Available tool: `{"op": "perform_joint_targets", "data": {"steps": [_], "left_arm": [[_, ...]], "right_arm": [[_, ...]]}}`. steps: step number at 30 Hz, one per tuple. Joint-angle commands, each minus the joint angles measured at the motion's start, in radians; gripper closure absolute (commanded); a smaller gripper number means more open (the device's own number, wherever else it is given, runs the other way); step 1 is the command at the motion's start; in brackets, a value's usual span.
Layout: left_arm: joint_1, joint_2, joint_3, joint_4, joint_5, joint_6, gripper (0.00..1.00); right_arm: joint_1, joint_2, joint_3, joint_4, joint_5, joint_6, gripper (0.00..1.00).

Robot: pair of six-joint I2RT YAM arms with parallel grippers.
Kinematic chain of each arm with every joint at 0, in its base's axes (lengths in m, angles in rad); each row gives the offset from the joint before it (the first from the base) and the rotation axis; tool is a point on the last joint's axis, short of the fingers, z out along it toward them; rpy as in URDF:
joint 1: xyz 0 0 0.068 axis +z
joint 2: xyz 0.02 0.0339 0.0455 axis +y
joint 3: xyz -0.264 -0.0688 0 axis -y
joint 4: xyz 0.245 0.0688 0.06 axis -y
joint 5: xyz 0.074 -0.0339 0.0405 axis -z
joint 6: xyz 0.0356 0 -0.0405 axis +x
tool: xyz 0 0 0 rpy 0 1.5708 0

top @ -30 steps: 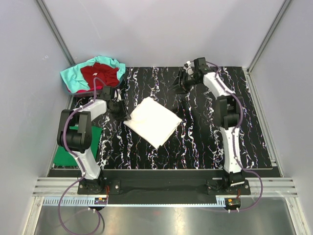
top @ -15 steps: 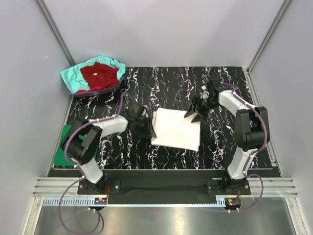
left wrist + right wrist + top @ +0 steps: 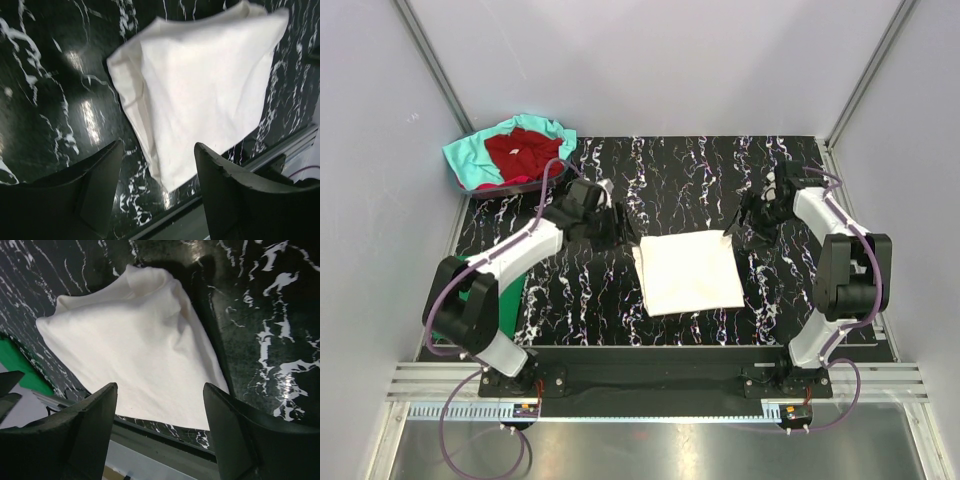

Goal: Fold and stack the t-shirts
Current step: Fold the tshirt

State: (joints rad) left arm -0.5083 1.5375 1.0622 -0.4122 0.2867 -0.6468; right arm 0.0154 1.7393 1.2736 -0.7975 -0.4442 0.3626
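Note:
A folded white t-shirt (image 3: 686, 272) lies flat on the black marbled table (image 3: 670, 180), near the middle front. My left gripper (image 3: 620, 228) hovers open just off its far left corner. In the left wrist view the white t-shirt (image 3: 200, 85) lies beyond the open left gripper (image 3: 157, 165), and nothing sits between the jaws. My right gripper (image 3: 748, 220) hangs open off the far right corner. Through the open right gripper (image 3: 160, 400) the white t-shirt (image 3: 135, 355) shows, with nothing held. The red chest print is hidden.
A teal t-shirt (image 3: 470, 155) and a dark red t-shirt (image 3: 525, 152) are heaped in a bin at the table's back left corner. A green t-shirt (image 3: 505, 305) lies at the left edge, partly under my left arm. The table's metal front rail (image 3: 650, 375) runs below the white shirt.
The white shirt has been dragged nearer and turned square to the table's front. Both grippers have opened, let it go and drawn back off its far corners.

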Motion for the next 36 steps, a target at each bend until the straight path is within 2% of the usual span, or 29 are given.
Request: {"op": "perform_joint_targets", "data": {"steps": [1,5,9,12,23,30,36], "left_arm": [[0.053,0.096,0.076,0.067,0.099,0.058,0.34],[0.056,0.225,0.185,0.095,0.166,0.081,0.34],[0.057,0.298,0.22,0.144,0.19,0.096,0.34],[0.059,0.341,0.248,0.142,0.198,0.116,0.34],[0.059,0.443,0.303,0.159,0.23,0.116,0.4],[0.059,0.48,0.318,0.174,0.243,0.101,0.41],[0.059,0.49,0.334,0.17,0.244,0.099,0.47]], "right_arm": [[-0.009,0.012,0.033,-0.011,0.065,-0.007,0.23],[-0.054,0.038,-0.032,0.079,0.003,0.041,0.23],[-0.081,0.057,-0.15,0.174,-0.068,0.085,0.22],[-0.088,0.062,-0.177,0.239,-0.088,0.079,0.23],[-0.088,0.149,-0.092,0.317,-0.169,0.03,0.25],[-0.088,0.2,-0.036,0.345,-0.198,0.021,0.27],[-0.086,0.216,-0.008,0.362,-0.251,0.032,0.4]]}}
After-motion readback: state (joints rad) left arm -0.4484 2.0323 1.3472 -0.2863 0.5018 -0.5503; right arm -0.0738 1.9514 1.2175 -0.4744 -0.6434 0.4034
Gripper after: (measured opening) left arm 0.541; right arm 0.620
